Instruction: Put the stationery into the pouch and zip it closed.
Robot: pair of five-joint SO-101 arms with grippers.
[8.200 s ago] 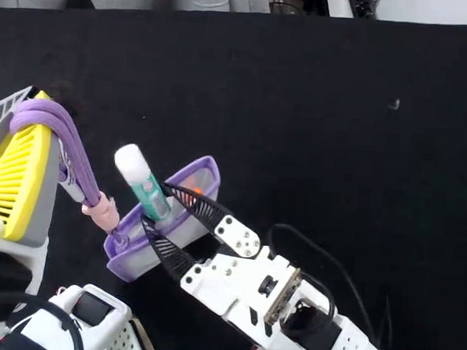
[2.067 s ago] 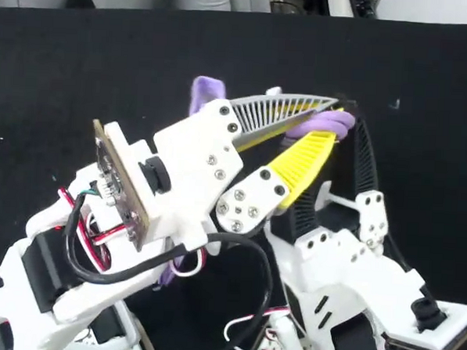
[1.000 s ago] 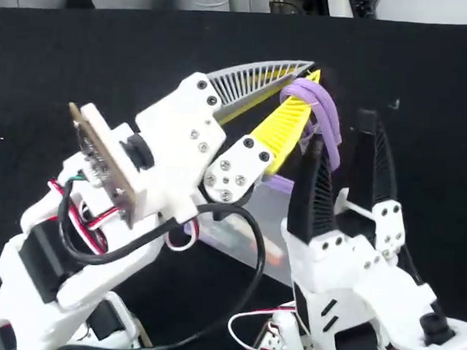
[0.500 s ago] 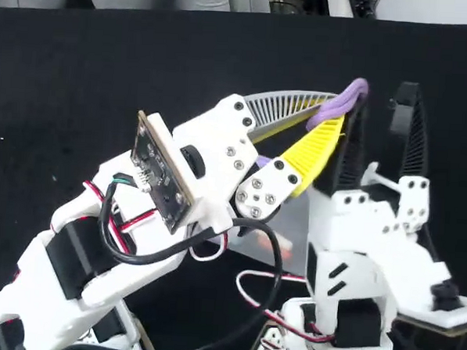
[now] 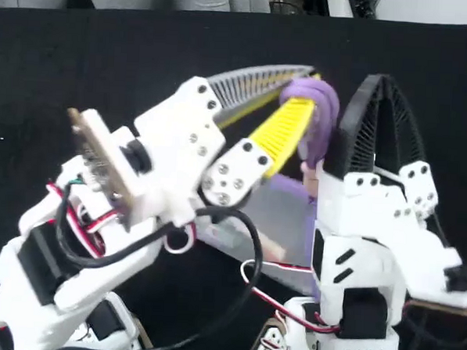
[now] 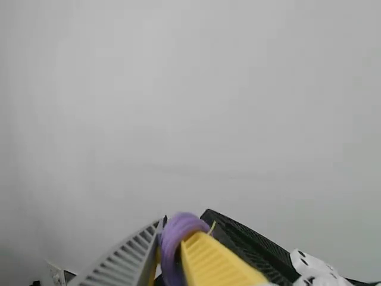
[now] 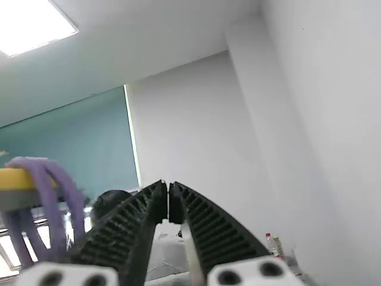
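— What is the left gripper (image 5: 309, 86) doing?

— It is clamping the purple strap (image 5: 318, 109) between its grey finger and its yellow one, raised above the black table (image 5: 106, 58). The strap is looping over the yellow finger's tip.

— And the pouch (image 5: 291, 205)?

— It is hanging below that strap, in between the two arms. Whether its bottom is touching the table, I cannot tell. Something pale and long (image 5: 250, 240) is showing through its clear wall, too blurred to name.

— Is the right gripper (image 5: 379, 78) holding anything?

— Its black fingers (image 7: 202, 223) are bowing into an arch with the tips pressing together, just beside the strap. I am not making out anything between those tips.

— So the two grippers are sitting close?

— Yes, the right one is standing right next to the left one's yellow finger, both pointing up and away from the table
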